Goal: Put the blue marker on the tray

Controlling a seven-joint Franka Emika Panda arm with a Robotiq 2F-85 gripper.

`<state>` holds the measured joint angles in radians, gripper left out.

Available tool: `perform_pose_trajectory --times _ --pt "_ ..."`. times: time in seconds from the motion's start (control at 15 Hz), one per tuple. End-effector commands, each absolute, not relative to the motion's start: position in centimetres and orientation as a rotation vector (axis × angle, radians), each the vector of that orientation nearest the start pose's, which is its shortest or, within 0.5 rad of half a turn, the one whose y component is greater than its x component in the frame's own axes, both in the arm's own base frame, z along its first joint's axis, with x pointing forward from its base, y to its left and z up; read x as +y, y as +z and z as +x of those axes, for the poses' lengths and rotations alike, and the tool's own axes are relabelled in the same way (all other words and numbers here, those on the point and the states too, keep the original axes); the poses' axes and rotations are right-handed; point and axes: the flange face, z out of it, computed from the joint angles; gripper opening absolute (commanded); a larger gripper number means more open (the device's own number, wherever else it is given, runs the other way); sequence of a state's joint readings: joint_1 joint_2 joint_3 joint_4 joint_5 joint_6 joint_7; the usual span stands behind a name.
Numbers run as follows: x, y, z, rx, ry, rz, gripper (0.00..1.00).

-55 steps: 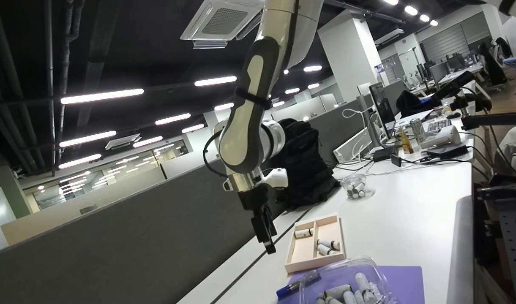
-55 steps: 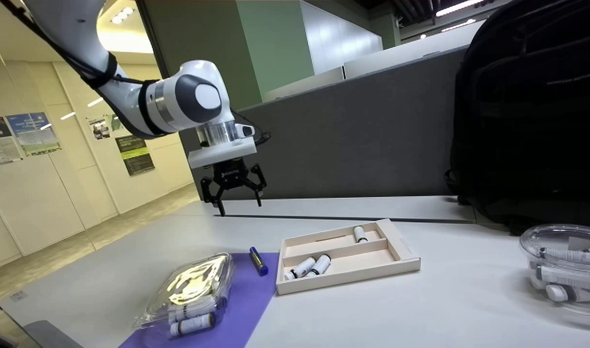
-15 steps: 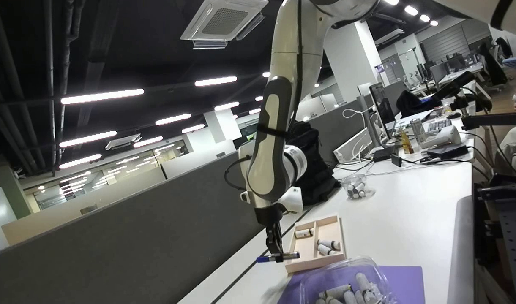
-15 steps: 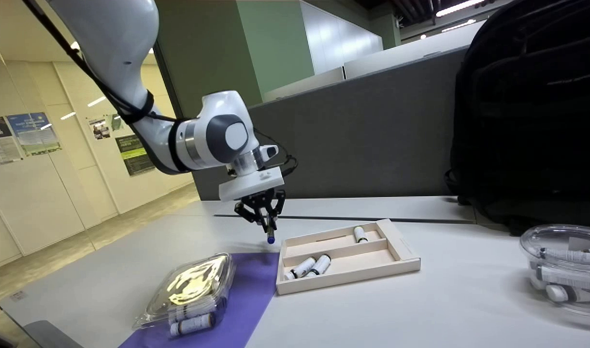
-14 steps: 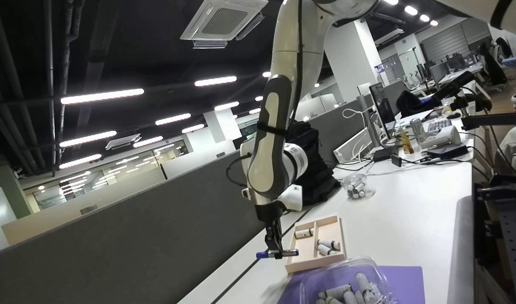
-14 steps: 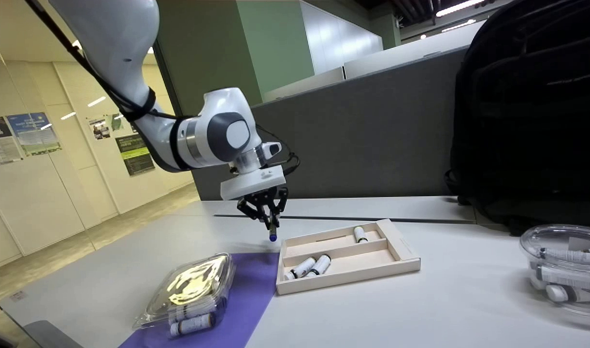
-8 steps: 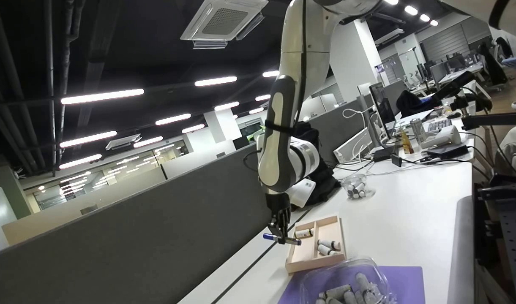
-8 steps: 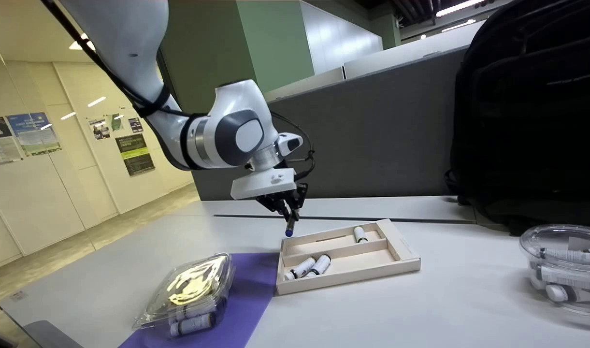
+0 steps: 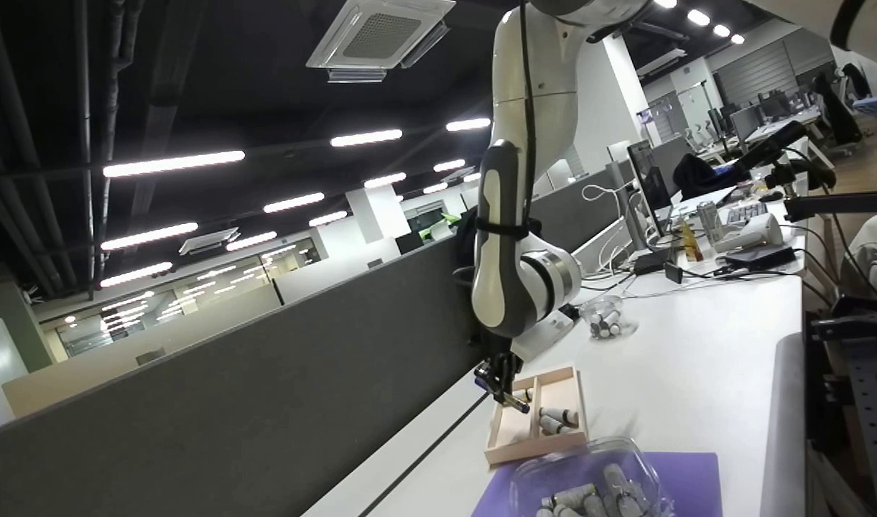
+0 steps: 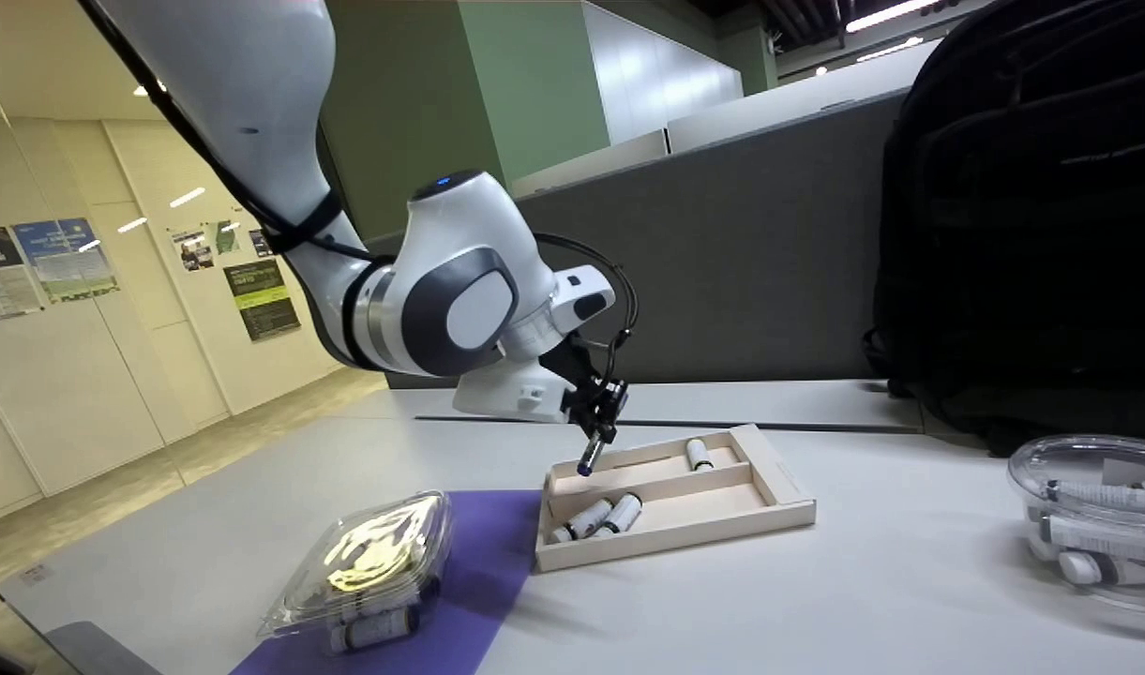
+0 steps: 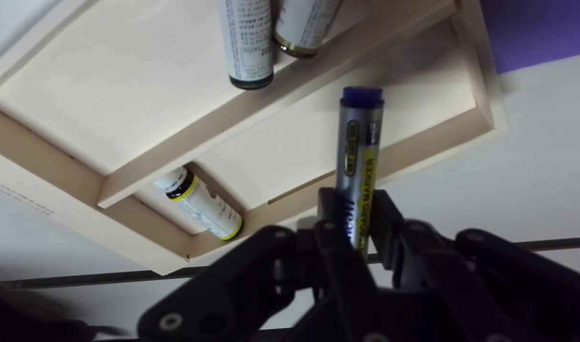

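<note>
Clearly, the picking-up is done and the putting-down is not. The round, silver-barrelled, blue-ended marker (image 11: 358,142) is clasped by the black two-fingered claw (image 11: 354,211), whose jaws are closed in until only the barrel's thickness is left between them; nothing else is held. The marker's blue end is pointed out ahead of the claw. Below the claw is set the light tan, shallow, rectangular wooden tray (image 10: 675,538), by whose wooden divider (image 11: 209,130) two compartments are formed. In the compartment nearer the claw a small white-labelled bottle with yellow bands (image 11: 206,209) is laid, off to one side of the jaws; past the divider, farther ahead of the claw, two white-labelled cylindrical bottles (image 11: 249,47) are seen. In both exterior views the marker is shown against the tray, apparently without contact, though its exact height cannot be told. So the grasp and lift are judged complete and the carry nearly so; the lowering, the release and the claw's withdrawal are left to be done. As the barrel is aimed across that nearer compartment rather than along it, a turn of the claw may be called for, or the marker could be left propped on the rim. Off to the claw's other side, the flat purple mat (image 10: 488,562) is not needed for this step.
</note>
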<state>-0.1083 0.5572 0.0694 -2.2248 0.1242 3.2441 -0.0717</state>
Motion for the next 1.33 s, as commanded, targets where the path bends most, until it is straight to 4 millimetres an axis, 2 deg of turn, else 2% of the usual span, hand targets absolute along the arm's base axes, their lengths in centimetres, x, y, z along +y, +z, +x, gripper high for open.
perform_pose_trajectory --times 0.0,0.47,0.8,0.87,1.0,1.27 --pt "-3.7 16.7 56.0 0.464 -0.770 -2.973 0.05" --pt "-2.8 14.6 52.9 0.967 -0.657 -2.839 0.05" --pt "-1.7 14.2 52.6 1.112 -0.614 -2.762 0.05" --pt "-1.4 14.1 52.7 1.104 -0.591 -2.762 0.46" --pt "-1.0 14.1 52.8 1.102 -0.567 -2.753 0.53" --pt "0.3 15.0 53.2 1.044 -0.575 -2.737 0.81"
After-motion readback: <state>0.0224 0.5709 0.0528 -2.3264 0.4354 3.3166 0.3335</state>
